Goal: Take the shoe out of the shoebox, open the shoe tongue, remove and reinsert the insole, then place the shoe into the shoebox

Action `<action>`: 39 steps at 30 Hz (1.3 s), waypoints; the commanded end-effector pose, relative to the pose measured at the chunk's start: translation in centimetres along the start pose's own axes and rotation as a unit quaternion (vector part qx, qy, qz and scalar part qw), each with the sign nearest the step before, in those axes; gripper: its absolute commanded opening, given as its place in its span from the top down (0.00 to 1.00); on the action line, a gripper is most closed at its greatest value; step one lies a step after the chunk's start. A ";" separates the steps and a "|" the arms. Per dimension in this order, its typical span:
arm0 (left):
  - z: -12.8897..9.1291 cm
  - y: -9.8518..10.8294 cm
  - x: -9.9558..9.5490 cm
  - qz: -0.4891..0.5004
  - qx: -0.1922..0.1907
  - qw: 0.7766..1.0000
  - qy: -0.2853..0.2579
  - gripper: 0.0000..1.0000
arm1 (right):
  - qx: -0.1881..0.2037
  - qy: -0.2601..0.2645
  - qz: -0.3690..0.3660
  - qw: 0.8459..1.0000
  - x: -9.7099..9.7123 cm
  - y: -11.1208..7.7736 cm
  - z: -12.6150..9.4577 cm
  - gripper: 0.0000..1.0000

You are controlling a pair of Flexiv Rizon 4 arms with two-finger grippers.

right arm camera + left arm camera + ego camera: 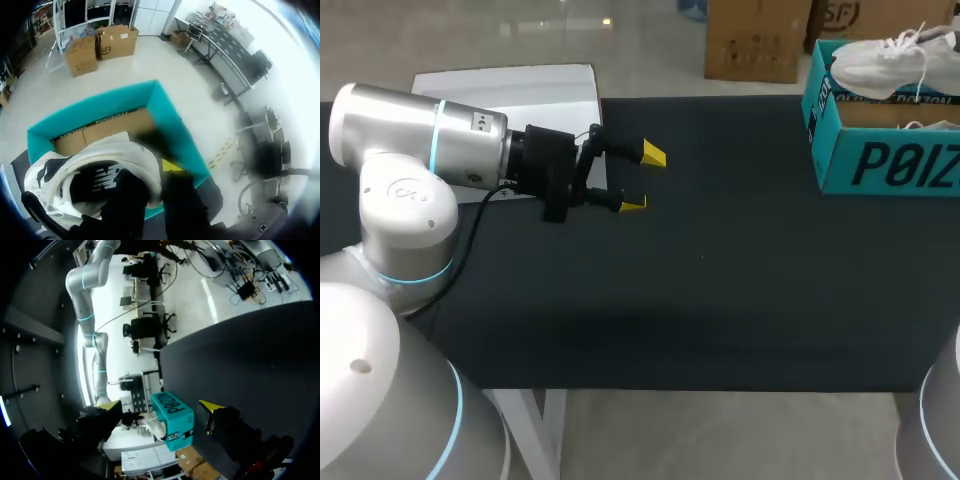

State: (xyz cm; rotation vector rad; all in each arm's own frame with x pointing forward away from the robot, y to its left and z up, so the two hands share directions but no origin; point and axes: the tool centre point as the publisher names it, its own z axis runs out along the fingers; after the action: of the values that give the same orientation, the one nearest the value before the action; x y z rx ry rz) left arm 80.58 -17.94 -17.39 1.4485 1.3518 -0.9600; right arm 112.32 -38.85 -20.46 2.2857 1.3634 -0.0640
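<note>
Shoe (100,155): a white trainer, seen over the open teal box (880,160) at the far right of the desk (720,280).
Right jaws: judged to be closed on the collar wall, one side inside the opening and the other outside. Only one yellow tip was seen.
Left jaws: spread wide and empty above the desk's left side, well apart from the box.
Weight: judged light, so one pinch was thought enough to carry it.
Stiffness: the upper was judged soft and yielding, the sole and heel firmer. Some droop toward the toe was to be expected.
Hold: the padded collar near the heel was judged the best place. Mesh and laces would be crushed or would slip.
Insole (92,187): dark, seen inside the opening. It was judged thin and floppy, best pinched at its heel edge.
Risk: the laces could be snagged on the box rim.
</note>
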 end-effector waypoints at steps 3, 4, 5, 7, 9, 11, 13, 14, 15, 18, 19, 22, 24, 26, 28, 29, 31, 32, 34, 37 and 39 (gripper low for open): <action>0.0 0.0 0.0 0.000 0.000 1.000 0.002 0.00 | 0.018 -0.003 0.011 1.000 0.0 2.3 2.6 1.00; 0.0 0.0 0.0 0.000 0.000 1.000 0.002 0.00 | 0.017 -0.004 0.014 1.000 -0.1 2.7 2.7 1.00; 0.0 0.0 0.0 0.000 0.000 1.000 0.002 0.00 | 0.017 -0.005 0.016 1.000 -0.1 3.2 2.9 1.00; 0.0 0.0 0.0 0.000 0.000 1.000 0.002 0.00 | 0.018 -0.004 0.020 1.000 -0.2 3.8 3.0 1.00; 0.0 0.0 0.0 0.000 0.000 1.000 0.002 0.00 | 0.017 -0.004 0.021 1.000 -0.1 4.5 3.5 1.00; 0.0 0.0 0.0 0.000 0.000 1.000 0.002 0.00 | 0.016 -0.005 0.022 1.000 0.1 5.0 4.0 1.00; 0.0 0.0 0.0 0.000 0.000 1.000 0.002 0.00 | 0.015 -0.006 0.022 1.000 0.1 5.5 4.6 1.00; 0.0 0.0 0.0 0.000 0.000 1.000 0.002 0.00 | 0.021 -0.008 0.022 1.000 0.1 5.7 4.9 1.00; 0.0 0.0 0.0 0.000 0.000 1.000 0.002 0.00 | 0.027 -0.007 0.019 0.999 0.2 5.9 5.2 1.00; 0.0 0.0 0.0 0.000 0.000 1.000 0.002 0.00 | 0.024 -0.008 0.027 0.999 0.2 5.9 5.3 1.00; 0.0 0.0 0.0 0.000 0.000 1.000 0.002 0.00 | 0.024 -0.008 0.027 0.999 0.2 5.9 5.3 1.00; 0.0 0.0 0.0 0.000 0.000 1.000 0.002 0.00 | 0.024 -0.008 0.027 0.999 0.2 5.9 5.3 1.00; 0.0 0.0 0.0 0.000 0.000 1.000 0.002 0.00 | 0.024 -0.008 0.027 0.999 0.2 5.9 5.3 1.00; 0.0 0.0 0.0 0.000 0.000 1.000 0.002 0.00 | 0.024 -0.008 0.027 0.999 0.2 5.9 5.3 1.00; 0.0 0.0 0.0 0.000 0.000 1.000 0.002 0.00 | 0.024 -0.008 0.027 0.999 0.2 5.9 5.3 1.00; 0.0 0.0 0.0 0.000 0.000 1.000 0.002 0.00 | 0.024 -0.008 0.027 0.999 0.2 5.9 5.3 1.00; 0.0 0.0 0.0 0.000 0.000 1.000 0.002 0.00 | 0.024 -0.008 0.027 0.999 0.2 5.9 5.3 1.00; 0.0 0.0 0.0 0.000 0.000 1.000 0.002 0.00 | 0.024 -0.008 0.027 0.999 0.2 5.9 5.3 1.00; 0.0 0.0 0.0 0.000 0.000 1.000 0.002 0.00 | 0.024 -0.008 0.027 0.999 0.2 5.9 5.3 1.00; 0.0 0.0 0.0 0.000 0.000 1.000 0.002 0.00 | 0.017 -0.012 0.027 0.999 0.2 5.6 5.8 1.00; 0.0 0.0 0.0 0.000 0.000 1.000 0.002 0.00 | 0.012 -0.005 0.029 0.999 0.1 5.6 6.4 1.00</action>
State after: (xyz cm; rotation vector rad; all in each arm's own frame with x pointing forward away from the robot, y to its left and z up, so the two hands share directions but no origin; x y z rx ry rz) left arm 80.58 -17.94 -17.39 1.4485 1.3518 -0.9600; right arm 118.23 -43.37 -23.42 2.3408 1.2955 -0.0960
